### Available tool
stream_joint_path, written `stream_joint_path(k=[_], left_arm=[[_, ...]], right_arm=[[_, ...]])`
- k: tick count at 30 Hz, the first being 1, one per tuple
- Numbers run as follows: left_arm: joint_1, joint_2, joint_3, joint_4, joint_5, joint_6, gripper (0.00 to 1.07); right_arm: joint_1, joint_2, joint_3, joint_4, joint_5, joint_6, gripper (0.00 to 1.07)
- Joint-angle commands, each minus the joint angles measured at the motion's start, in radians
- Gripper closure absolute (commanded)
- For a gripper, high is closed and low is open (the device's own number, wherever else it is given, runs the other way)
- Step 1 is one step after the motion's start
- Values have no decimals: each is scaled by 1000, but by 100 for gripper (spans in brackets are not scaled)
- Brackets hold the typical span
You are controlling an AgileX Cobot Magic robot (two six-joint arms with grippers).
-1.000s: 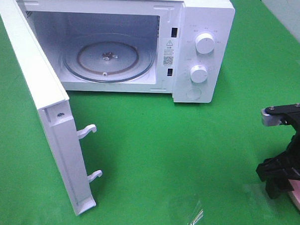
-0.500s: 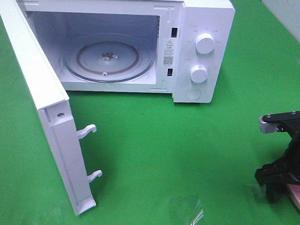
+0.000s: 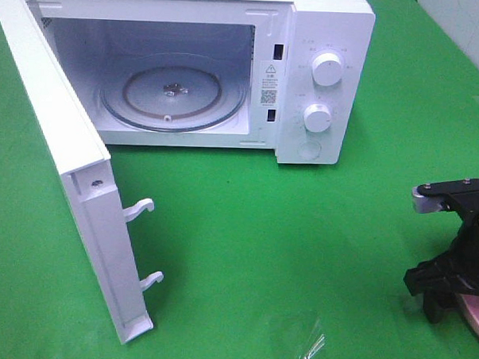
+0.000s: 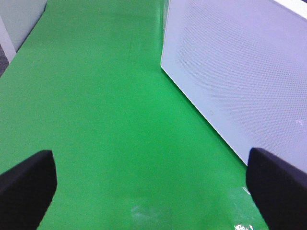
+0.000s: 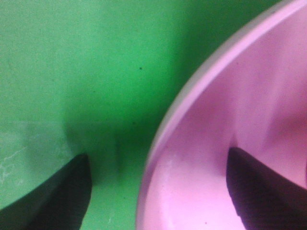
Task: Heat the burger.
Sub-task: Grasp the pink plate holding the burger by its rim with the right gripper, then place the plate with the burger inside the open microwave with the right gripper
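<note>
At the high view's lower right, the frame edge cuts off the round pink plate point(image 3: 478, 317), partly behind the black right gripper point(image 3: 441, 303). The white microwave's sticker point(image 3: 269, 83) is illegible.

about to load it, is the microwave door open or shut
Open: the microwave door is swung wide to the left, and the glass turntable inside is in plain view.

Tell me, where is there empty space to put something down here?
The green cloth between the open door and the right gripper is bare, and so is the glass tray inside the microwave. Crowded: far right, where that gripper straddles the rim of the pink plate.
</note>
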Motion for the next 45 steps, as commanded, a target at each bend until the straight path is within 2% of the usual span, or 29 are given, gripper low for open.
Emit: stream_joint_path(k=[1,2,3,4,5,6,7,8,9,10,11,12,27,33,45], left_arm=[[3,-15,-1,-6,-16,0,6],[3,-15,-1,-6,-16,0,6],[3,-15,-1,-6,-16,0,6],[3,-15,-1,-6,-16,0,6],[3,-15,-1,-6,-16,0,6],[3,-15,-1,-6,-16,0,6],[3,-15,-1,-6,-16,0,6],[3,-15,-1,-6,-16,0,6],[3,-15,-1,-6,-16,0,6],[3,-15,-1,-6,-16,0,6],[3,-15,-1,-6,-16,0,6],[3,-15,-1,-6,-16,0,6],[3,-15,-1,-6,-16,0,6],[3,-15,-1,-6,-16,0,6],[3,-15,-1,-6,-16,0,6]], right_arm=[[-5,8,6,-9,-3,16,46],[-5,8,6,-9,-3,16,46],[-5,8,6,-9,-3,16,56],[-5,8,6,-9,-3,16,56],[-5,8,6,-9,-3,16,68],[-5,8,6,-9,-3,16,68],[-5,8,6,-10,-3,16,73],[-5,8,6,-14,-3,16,87],[-5,8,6,-14,-3,16,87],[-5,8,6,-27,-4,16,98],[-5,8,6,-27,-4,16,98],[-5,8,6,-28,-3,16,107],[-2,-2,-10,-48,57,43,107],[-2,-99,-10,-156,110,139,107],[-2,-205,-4,-253,172,227,107]])
